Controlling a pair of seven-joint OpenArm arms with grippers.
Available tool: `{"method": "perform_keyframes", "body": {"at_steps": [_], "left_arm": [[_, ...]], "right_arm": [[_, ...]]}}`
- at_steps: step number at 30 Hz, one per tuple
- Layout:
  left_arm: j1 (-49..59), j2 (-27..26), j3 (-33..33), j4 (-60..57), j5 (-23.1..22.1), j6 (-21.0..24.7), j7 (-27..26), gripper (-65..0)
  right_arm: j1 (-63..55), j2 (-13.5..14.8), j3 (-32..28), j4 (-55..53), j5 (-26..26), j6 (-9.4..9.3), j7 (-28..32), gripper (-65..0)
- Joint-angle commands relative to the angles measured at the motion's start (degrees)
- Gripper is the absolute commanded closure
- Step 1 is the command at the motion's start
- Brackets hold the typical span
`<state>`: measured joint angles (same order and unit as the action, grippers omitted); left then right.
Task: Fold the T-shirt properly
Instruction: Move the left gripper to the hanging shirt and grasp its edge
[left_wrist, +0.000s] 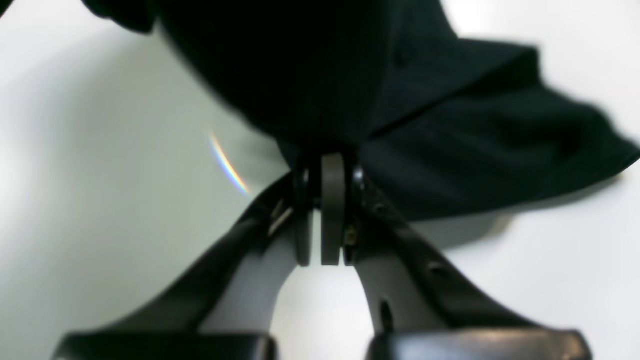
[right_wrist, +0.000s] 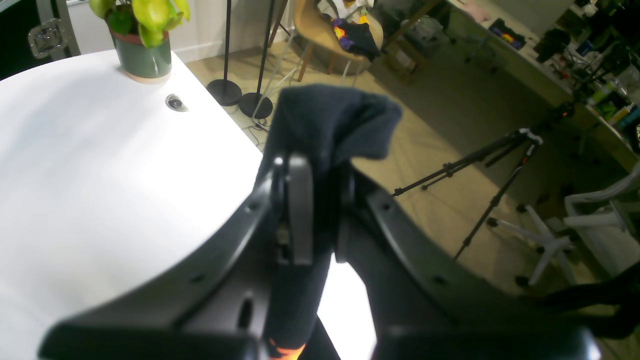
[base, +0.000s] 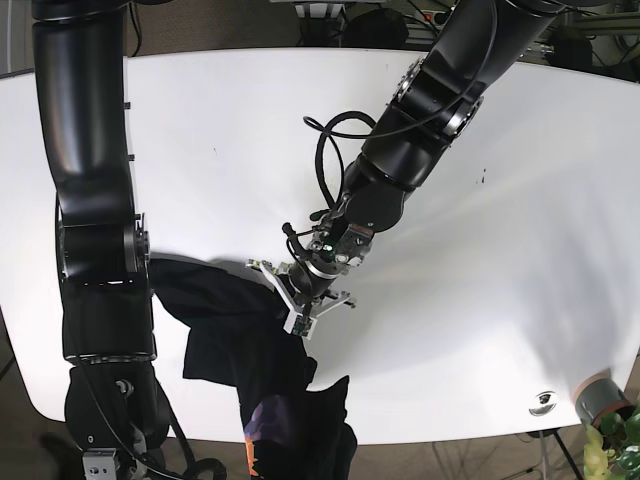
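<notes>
Base view: the crumpled black cotton T-shirt (base: 250, 350) slumps over the white bench's (base: 200, 130) near edge; left gripper (left_wrist: 327, 165) pinches a fold, right gripper (right_wrist: 320, 170) clamps bunched cloth, probably hem; soft, limp, light, so grip seams or shoulder corners.

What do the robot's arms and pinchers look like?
Both arms are thick, round, glossy black tubes. A looped black cable hangs off the left arm. The left gripper has angled black fingers with flat grey pads. The right gripper looks the same: black angled fingers dotted with small holes.
</notes>
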<state>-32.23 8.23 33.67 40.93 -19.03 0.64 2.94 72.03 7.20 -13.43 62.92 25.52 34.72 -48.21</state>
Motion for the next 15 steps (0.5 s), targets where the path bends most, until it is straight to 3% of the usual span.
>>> {"method": "perform_keyframes", "body": {"at_steps": [1, 11, 15], "left_arm": [[-1.75, 0.77, -0.4, 2.63, -0.45, -0.16, -1.84, 0.0], [0.62, -2.82, -3.91, 10.46, -0.62, -0.16, -1.23, 0.0], [2.91, -6.95, -5.85, 19.95, -0.62, -0.16, 4.58, 0.0]], "right_arm": [[2.77, 0.93, 0.64, 1.04, 0.72, -0.21, 1.92, -1.9], [2.77, 3.04, 0.64, 1.04, 0.72, -0.48, 1.92, -1.9], [2.77, 3.39, 0.64, 1.04, 0.72, -0.48, 1.92, -1.9]]}}
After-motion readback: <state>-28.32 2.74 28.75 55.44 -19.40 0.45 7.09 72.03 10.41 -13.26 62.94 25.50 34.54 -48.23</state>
